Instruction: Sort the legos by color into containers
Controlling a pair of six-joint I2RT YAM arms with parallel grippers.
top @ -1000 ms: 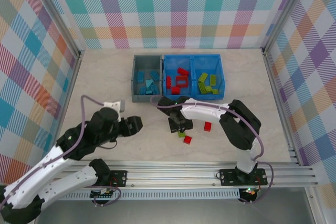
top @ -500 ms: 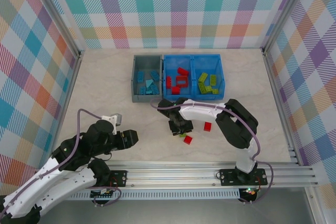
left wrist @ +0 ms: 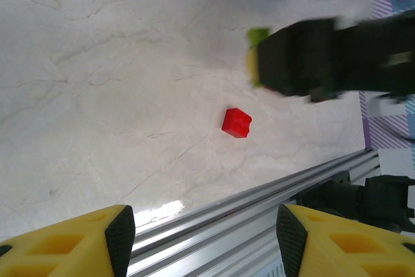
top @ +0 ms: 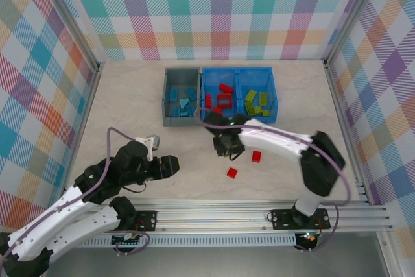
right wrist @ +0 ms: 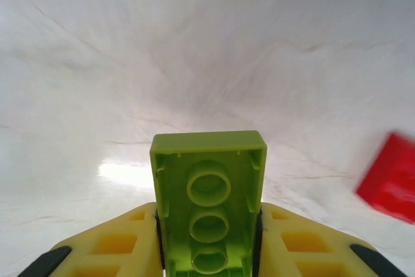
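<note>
Holding one lime green brick (right wrist: pixel 208 202) clamped between its jaws, hollow underside toward the wrist camera, the right gripper (top: pixel 228 145) hangs over the middle of the surface (top: pixel 130 108), just short of the two-compartment blue bin (top: pixel 238 70). The step in hand appears to be the carry of this brick to its colour's place. The next move likely calls for a short reach toward the far edge, over the bin's front wall and across to the right compartment (top: pixel 277 98), where other lime green bricks lie. The jaws would open there.

The left gripper (left wrist: pixel 204 225) stands wide with nothing between its fingers, over the near left part of the surface.

By count, there are two containers at the far edge: one grey bin (top: pixel 166 98) and the blue bin beside it. Two red bricks lie loose on the surface, one (top: pixel 256 156) beside the right gripper and one (top: pixel 231 172) closer to the near edge. The grey bin holds several light blue bricks. The blue bin's left compartment holds about four red pieces, and the right compartment holds about five green. These sorted pieces are too small to count exactly.
</note>
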